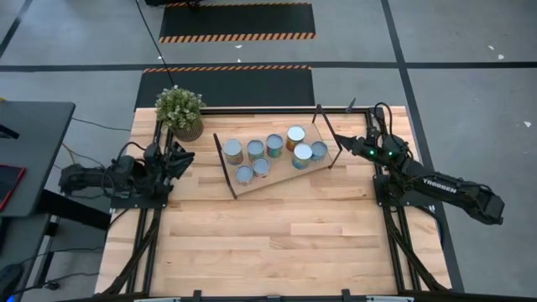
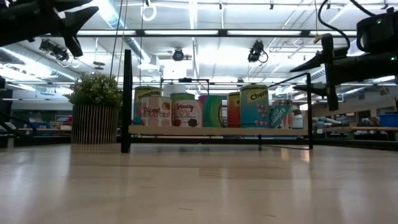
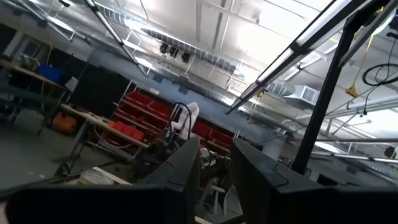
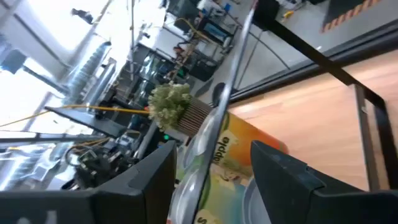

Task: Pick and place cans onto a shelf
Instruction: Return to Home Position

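We see the cans standing on the shelf, upper centre of the high view. The left hand and right hand, both empty with fingers parted, flank it above the worktop

Light-wood shelf, metal-topped cans

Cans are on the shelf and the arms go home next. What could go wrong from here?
1. The right arm, jaws open, sits close to the shelf's black end frame; swinging back could clip it and jolt the cans.
2. The left arm is beside the plant and could knock it.
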Robot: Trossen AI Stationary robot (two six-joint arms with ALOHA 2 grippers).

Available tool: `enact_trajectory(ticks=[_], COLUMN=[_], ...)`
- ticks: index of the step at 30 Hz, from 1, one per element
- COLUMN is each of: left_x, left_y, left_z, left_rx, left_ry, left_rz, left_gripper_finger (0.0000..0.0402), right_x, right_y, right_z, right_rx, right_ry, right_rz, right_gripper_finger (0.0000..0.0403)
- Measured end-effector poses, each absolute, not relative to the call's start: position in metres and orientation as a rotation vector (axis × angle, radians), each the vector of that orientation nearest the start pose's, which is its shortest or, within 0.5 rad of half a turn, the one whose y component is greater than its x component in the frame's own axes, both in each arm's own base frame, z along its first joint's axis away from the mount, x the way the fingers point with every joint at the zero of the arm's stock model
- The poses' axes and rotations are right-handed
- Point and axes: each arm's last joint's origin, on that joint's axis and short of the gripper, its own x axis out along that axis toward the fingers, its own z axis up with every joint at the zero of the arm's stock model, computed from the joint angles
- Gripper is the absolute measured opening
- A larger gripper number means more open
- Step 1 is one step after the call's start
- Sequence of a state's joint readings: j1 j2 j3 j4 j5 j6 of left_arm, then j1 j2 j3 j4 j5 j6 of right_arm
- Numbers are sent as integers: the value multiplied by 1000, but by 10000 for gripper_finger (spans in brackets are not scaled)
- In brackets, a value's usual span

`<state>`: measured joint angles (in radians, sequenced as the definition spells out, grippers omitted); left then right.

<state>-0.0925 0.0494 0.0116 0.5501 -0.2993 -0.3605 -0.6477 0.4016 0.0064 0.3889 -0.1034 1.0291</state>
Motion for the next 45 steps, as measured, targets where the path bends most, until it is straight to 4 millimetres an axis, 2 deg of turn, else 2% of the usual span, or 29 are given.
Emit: enact_trajectory(ticks=[8,17,22,25,28,32,45], left_x=[88,94,95,95,95,95,95], left_y=[11,14,15,15,15,15,15], left_z=[212,199,195,193,192,192,192], left_rx=[-448,-439,-402,-362,-364,-364,-363], left_ry=[-525,-386,-346,-320,-310,-308,-308], left_rz=[125,181,240,253,254,254,255], left_gripper_finger=[96,96,96,96,96,96,96], right_x=[93,92,91,91,91,91,91], right_y=[-79,-81,-82,-82,-83,-83,-83], right_z=[178,177,174,169,166,166,166], right_rx=[883,815,772,662,482,338,343], right_ry=[-353,-315,-298,-222,-131,-86,-88], right_rz=[-469,-470,-537,-581,-609,-613,-612], right_gripper_finger=[197,180,180,181,181,181,181])
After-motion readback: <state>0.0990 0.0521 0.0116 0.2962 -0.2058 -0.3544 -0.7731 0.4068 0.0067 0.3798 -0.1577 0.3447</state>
